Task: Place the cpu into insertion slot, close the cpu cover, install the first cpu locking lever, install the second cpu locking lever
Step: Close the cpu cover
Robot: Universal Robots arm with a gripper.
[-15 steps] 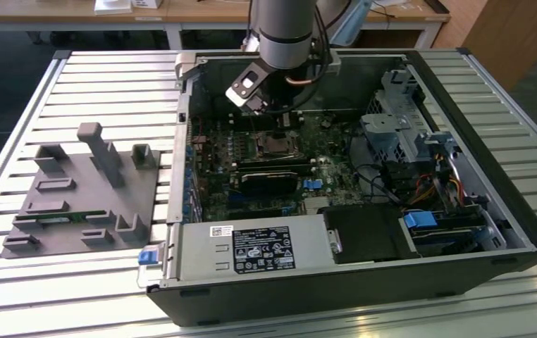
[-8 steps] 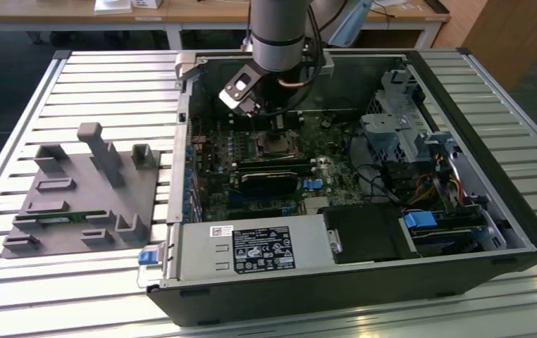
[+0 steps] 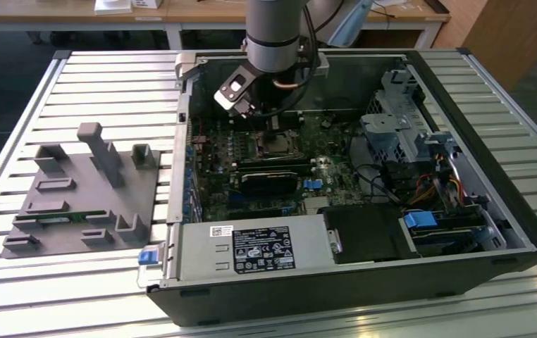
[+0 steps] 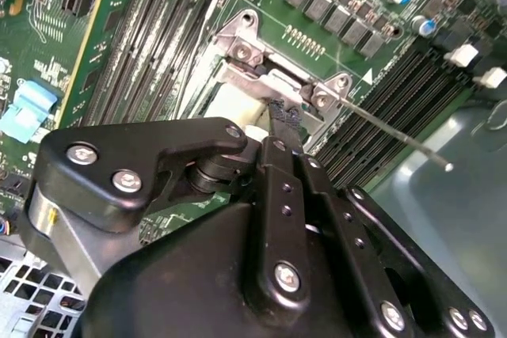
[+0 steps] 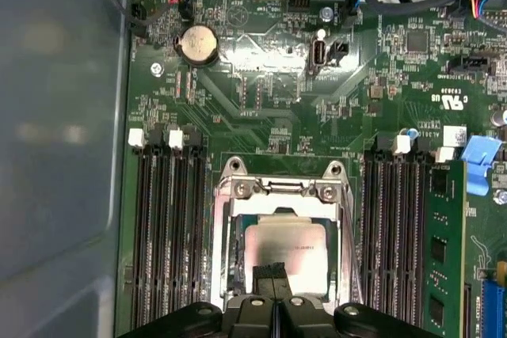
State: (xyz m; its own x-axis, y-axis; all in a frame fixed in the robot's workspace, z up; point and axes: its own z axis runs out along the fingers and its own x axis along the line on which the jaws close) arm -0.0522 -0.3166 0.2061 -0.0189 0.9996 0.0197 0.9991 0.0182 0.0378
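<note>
Both fingers of the pincer [image 5: 273, 272] look pressed together, with no gap and nothing to be seen between them. Their black end comes down at the near edge of the chip [image 5: 289, 244], apparently to push rather than to carry. In the second wrist view one of the fingertips [image 4: 287, 120] meets the silver metalwork there.

The chip lies in the socket [image 5: 234, 263], its grey top showing through the window of the cover [image 5: 222, 219]. The cover seems folded down around it, which suits the job, since the frame has to sit over the chip before anything can clamp it. In the second wrist view a thin lever [image 4: 396, 136] sticks out free from the hinge end. It slants away over the memory slots [image 4: 404, 89], so it looks unlatched.

The pincer's own body blocks the near part of the socket in both wrist views. Because of that, it cannot be told whether the cover lies fully flat, or whether the fingers bear on the chip or on the frame. A second lever can be made out along the frame's right side in the first wrist view.

In the exterior view the arm [image 3: 273, 35] stands over the open computer case [image 3: 363, 289], and its wrist hides the fingers' contact. A grey holder block [image 3: 90, 190] rests on the slatted table [image 3: 24, 91], well apart from the socket, towards the exterior view's left.
</note>
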